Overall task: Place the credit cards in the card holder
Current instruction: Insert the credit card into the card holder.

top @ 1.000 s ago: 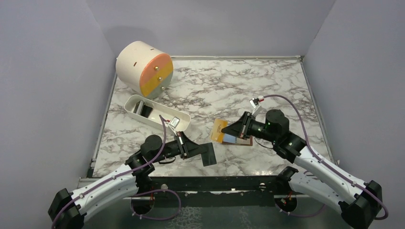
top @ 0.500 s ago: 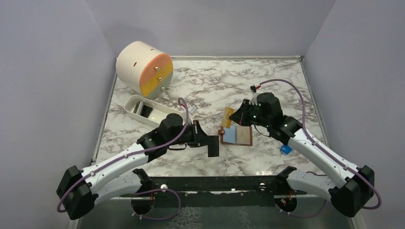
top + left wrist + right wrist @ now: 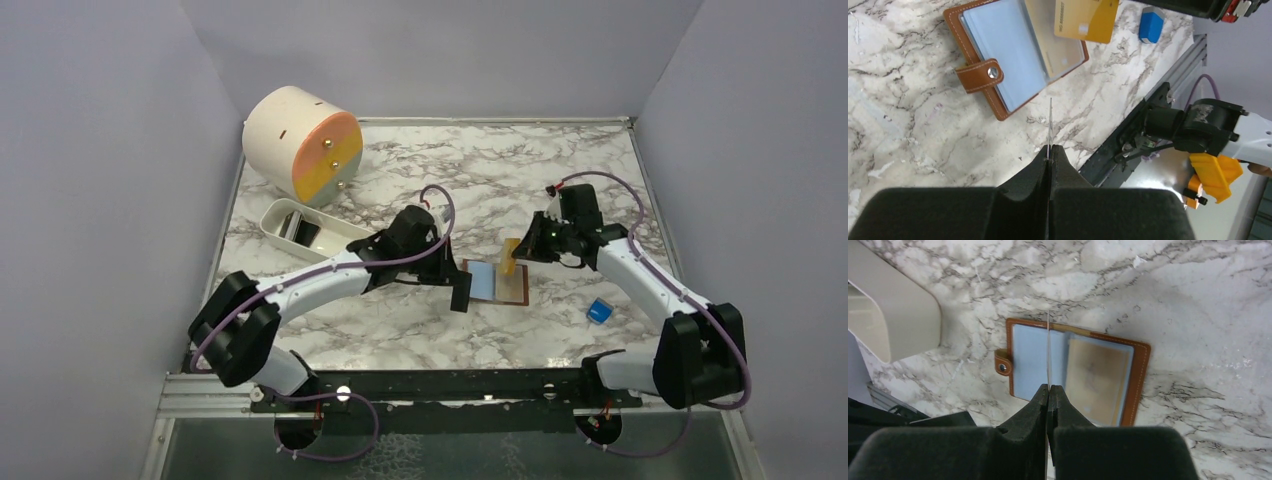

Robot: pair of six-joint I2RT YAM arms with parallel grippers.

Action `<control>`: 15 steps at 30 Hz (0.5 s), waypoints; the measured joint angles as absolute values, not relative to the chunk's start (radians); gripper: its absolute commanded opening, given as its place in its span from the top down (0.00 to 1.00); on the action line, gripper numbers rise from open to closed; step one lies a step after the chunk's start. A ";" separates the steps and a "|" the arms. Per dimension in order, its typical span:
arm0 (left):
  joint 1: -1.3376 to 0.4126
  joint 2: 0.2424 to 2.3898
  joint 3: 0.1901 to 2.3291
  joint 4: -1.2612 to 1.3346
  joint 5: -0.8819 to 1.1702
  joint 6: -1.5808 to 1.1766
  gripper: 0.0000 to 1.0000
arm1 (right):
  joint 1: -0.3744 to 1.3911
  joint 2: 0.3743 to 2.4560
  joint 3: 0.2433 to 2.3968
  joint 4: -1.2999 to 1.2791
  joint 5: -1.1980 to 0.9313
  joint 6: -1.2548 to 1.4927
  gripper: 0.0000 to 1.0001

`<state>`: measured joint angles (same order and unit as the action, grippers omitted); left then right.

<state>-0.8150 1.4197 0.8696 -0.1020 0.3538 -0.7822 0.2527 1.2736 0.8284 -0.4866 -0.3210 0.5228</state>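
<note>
Left to right: the white tray [image 3: 268, 222] and a cream drum [image 3: 300, 145] crowd the tabletop's [image 3: 440, 170] left edge. Bare marble stretches behind and in front of the card holder [image 3: 497, 283], which lies open mid-tabletop, pale blue pockets up. My left end effector [image 3: 452, 281] is clamped tight on a dark credit card [image 3: 1050, 122], just left of the holder's snap tab. My right end effector [image 3: 524, 250] is pinched closed on the orange-yellow credit card [image 3: 510, 257], over the holder. A small blue block [image 3: 600, 311] sits toward the right edge. My left wrist view catches the orange-yellow card's face; my right wrist view shows it only edge-on.
</note>
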 measured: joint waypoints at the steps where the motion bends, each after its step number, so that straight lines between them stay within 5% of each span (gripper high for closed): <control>1: -0.813 1.451 0.888 -0.102 0.358 -0.773 1.00 | 0.238 1.288 0.822 -0.489 -0.334 0.516 0.99; 15: -0.795 1.665 0.976 -0.091 0.419 -0.722 1.00 | 0.183 1.454 0.738 -0.430 -0.522 0.464 0.99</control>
<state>-0.7952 1.6650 0.9764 -0.0914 0.4194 -0.7216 0.1825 1.4536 0.7380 -0.4301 -0.5220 0.4637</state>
